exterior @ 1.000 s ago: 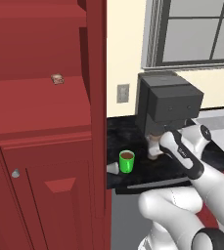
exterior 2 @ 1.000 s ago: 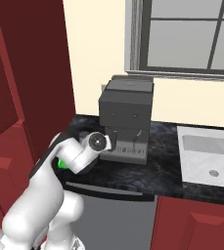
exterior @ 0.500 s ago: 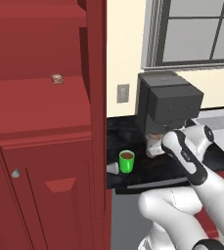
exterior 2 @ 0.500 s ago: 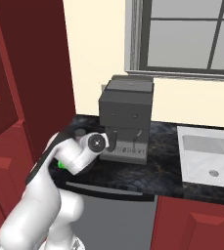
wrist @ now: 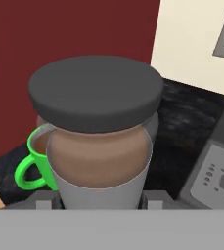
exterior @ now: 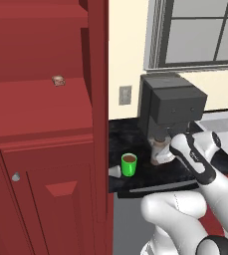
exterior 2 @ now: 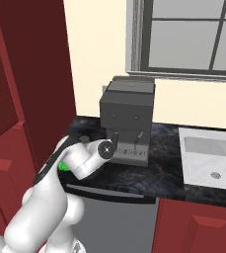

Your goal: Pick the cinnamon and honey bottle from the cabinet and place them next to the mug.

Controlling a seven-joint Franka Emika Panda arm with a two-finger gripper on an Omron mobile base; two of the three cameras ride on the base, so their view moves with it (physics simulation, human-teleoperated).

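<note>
The gripper [wrist: 98, 205] grasps the cinnamon [wrist: 98, 132] over the counter [exterior: 135, 137] — just beside the mug [exterior: 129, 164], by the coffee machine [exterior: 171, 107].

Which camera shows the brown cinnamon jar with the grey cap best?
The hand view: the brown cinnamon jar with the grey cap sits close and central. In the left base view it shows small beside the coffee machine, partly behind the arm. The right base view doesn't make it out.
</note>
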